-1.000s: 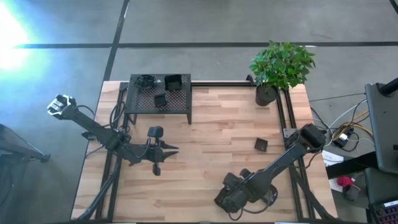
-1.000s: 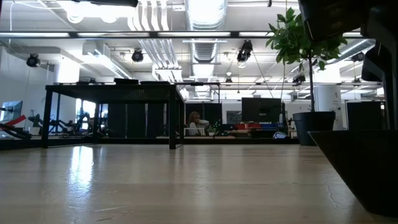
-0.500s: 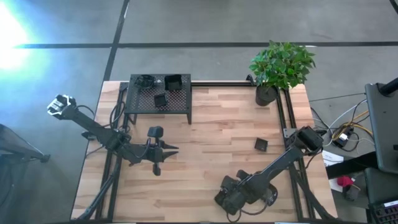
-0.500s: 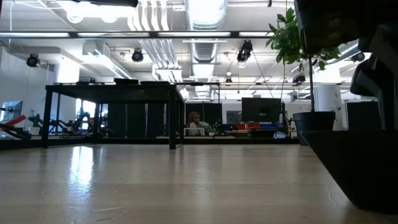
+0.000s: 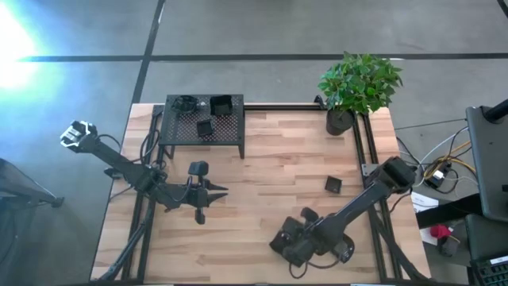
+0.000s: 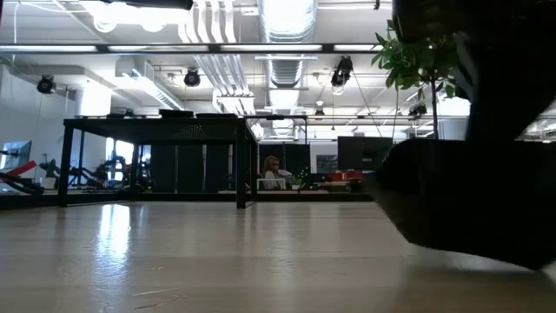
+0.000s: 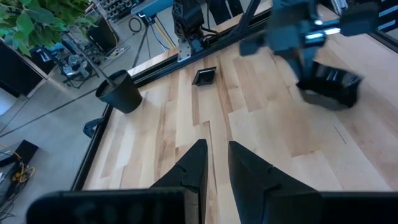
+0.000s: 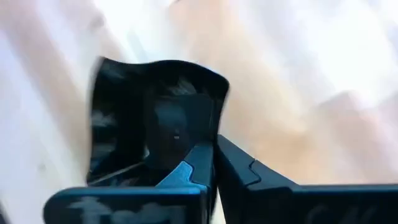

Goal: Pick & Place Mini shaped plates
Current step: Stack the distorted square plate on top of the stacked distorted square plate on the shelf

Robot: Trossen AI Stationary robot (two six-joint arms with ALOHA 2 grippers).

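My right gripper [image 5: 282, 243] is near the table's front edge, right of its middle, shut on a glossy black square mini plate [image 8: 155, 118]. The same plate [image 7: 327, 88] also shows in the left wrist view and looms dark in the low view [image 6: 469, 196]. Another small plate [image 5: 332, 184] lies flat on the table at the right. Two more plates [image 5: 205, 127] sit on top of the black perforated stand [image 5: 232, 135] at the far left. My left gripper [image 5: 213, 191] hovers left of centre, open with nothing between its fingers [image 7: 214, 165]. My right gripper pinches the plate's raised side wall [image 8: 216, 134] between its two fingers, one finger [image 8: 189, 169] inside the dish and the other [image 8: 245, 177] outside. The fingers come steeply from above. The plate sits tilted; whether its lower edge touches the table I cannot tell.
A black pot [image 5: 340, 121] with a leafy plant stands at the far right corner. Bare wooden table [image 5: 270, 167] lies between the stand and the right arm. Black frame rails [image 5: 359, 151] run along the table's sides.
My right gripper has shifted a little toward the table's left edge, rolled its wrist and taken hold of the plate. The plate, before at the right edge of the low view, now stands tilted and farther left.
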